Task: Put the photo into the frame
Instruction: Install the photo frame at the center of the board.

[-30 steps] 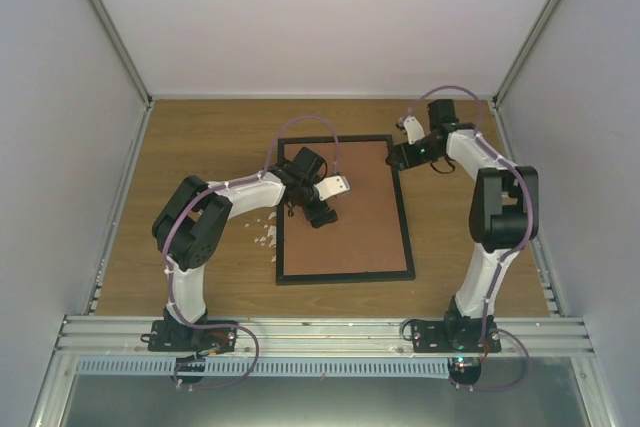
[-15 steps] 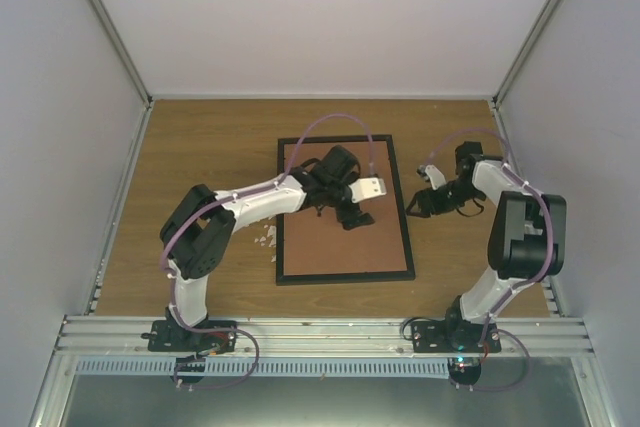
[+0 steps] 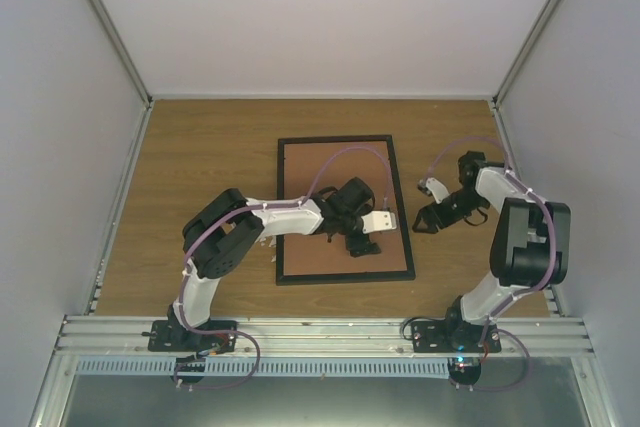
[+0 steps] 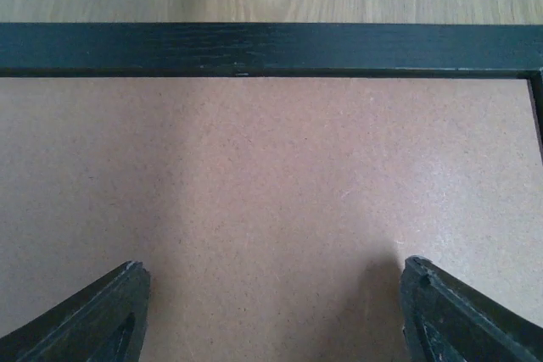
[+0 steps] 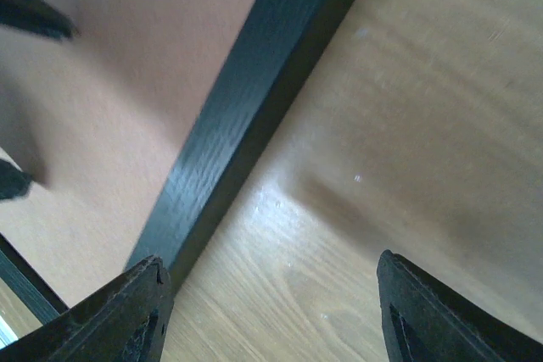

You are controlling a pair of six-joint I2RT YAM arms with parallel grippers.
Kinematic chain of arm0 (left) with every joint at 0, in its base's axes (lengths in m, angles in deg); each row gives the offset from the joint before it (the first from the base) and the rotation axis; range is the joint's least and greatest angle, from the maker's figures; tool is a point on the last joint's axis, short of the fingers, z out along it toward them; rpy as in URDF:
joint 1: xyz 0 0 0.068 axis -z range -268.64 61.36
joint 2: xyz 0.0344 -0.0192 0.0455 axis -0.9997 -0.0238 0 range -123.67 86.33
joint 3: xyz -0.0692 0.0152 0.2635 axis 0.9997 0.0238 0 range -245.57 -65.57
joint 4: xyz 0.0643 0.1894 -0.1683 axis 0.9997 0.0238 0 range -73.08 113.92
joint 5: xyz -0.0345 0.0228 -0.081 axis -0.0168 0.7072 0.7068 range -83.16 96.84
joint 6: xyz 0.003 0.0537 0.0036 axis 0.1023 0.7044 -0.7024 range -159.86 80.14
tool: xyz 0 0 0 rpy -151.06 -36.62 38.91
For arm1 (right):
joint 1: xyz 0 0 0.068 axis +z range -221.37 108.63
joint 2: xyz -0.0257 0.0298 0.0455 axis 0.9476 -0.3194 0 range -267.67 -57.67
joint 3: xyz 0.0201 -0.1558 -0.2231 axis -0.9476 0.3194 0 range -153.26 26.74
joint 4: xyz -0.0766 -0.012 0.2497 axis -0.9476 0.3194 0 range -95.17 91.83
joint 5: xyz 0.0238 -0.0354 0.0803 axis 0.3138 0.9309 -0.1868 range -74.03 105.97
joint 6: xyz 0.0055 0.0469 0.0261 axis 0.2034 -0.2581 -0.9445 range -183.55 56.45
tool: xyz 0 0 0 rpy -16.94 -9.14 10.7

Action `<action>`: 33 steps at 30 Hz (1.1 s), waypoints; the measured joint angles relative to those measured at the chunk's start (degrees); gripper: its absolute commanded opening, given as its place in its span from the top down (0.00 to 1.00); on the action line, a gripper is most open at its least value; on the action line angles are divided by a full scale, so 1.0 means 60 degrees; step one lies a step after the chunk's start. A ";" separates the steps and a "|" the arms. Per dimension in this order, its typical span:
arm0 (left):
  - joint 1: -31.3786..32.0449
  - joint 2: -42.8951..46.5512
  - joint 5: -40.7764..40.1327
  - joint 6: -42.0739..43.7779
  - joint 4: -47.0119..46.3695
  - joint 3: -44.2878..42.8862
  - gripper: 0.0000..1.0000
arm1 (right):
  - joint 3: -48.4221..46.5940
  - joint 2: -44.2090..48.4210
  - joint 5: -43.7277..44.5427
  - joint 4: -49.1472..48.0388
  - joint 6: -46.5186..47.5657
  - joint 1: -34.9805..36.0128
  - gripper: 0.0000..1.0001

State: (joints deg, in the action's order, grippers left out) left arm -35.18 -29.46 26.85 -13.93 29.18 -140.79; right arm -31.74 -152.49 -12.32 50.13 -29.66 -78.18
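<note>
- The frame (image 3: 345,276) lies flat at the middle of the worktop (image 3: 200,147), its long sides running from 12 to 6 o'clock.
- A brown board (image 3: 320,177) fills the whole opening of the frame.
- The left tool (image 3: 362,243) hangs over the board's 5 o'clock part, just inside the frame's right rail.
- In the left wrist view its fingers (image 4: 102,311) stand wide apart at 7 and 5 o'clock, with only bare board between them. A black rail crosses at 12 o'clock and meets a corner at 2 o'clock.
- The right tool (image 3: 422,221) sits off the frame's 3 o'clock side, over bare wood and pointing toward the rail.
- In the right wrist view its fingers (image 5: 424,311) are spread wide and hold nothing. The rail runs from 1 down to 7 o'clock, close by the left fingertip, and wood shows in the gap.
</note>
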 measured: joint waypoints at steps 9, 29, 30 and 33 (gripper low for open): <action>-0.0011 0.0007 -0.0127 0.0029 -0.0528 0.0390 0.23 | 0.0266 -0.0448 0.0372 -0.0011 0.0452 0.0288 0.41; -0.1869 0.0685 0.0532 0.0208 0.0321 0.0503 0.25 | -0.1071 -0.1861 -0.0710 -0.0805 0.0069 0.1013 0.40; -0.1891 0.1049 0.0652 0.0284 0.0579 0.0678 0.26 | -0.0831 -0.1537 -0.0637 -0.1111 0.0066 0.1027 0.40; -0.1803 0.1963 0.1140 0.0310 0.1118 0.0980 0.32 | -0.0219 -0.0372 -0.0637 -0.1741 0.0055 0.1038 0.48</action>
State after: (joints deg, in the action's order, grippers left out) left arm -46.00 -17.68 33.69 -12.07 35.89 -134.91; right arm -33.05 -154.72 -16.15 39.69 -29.33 -71.95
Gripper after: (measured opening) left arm 0.723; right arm 0.589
